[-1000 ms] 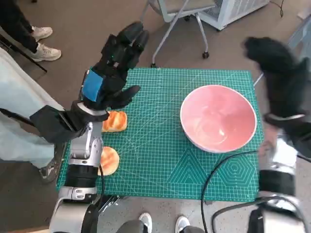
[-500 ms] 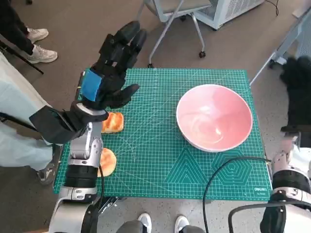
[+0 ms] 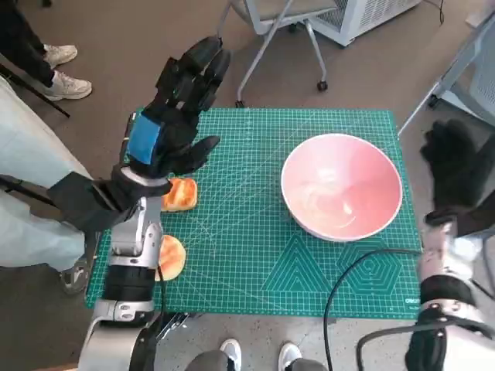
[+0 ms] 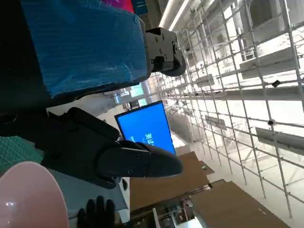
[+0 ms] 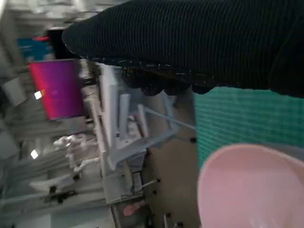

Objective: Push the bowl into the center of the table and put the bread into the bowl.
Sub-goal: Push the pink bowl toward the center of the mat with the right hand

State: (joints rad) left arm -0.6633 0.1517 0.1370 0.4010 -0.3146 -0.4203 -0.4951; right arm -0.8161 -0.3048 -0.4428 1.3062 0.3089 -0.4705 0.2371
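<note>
Left hand [image 3: 172,116] raised, fingers spread; right hand [image 3: 456,171] beside bowl [image 3: 342,188].

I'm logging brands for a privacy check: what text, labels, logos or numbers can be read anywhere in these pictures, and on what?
Green cutting mat: a small white mark at its near right corner, too small to read.
Blue screen in the left wrist view: white characters, too blurred to read.
Magenta screen in the right wrist view: no legible text.
Pink bowl, bread pieces: no text.
</note>
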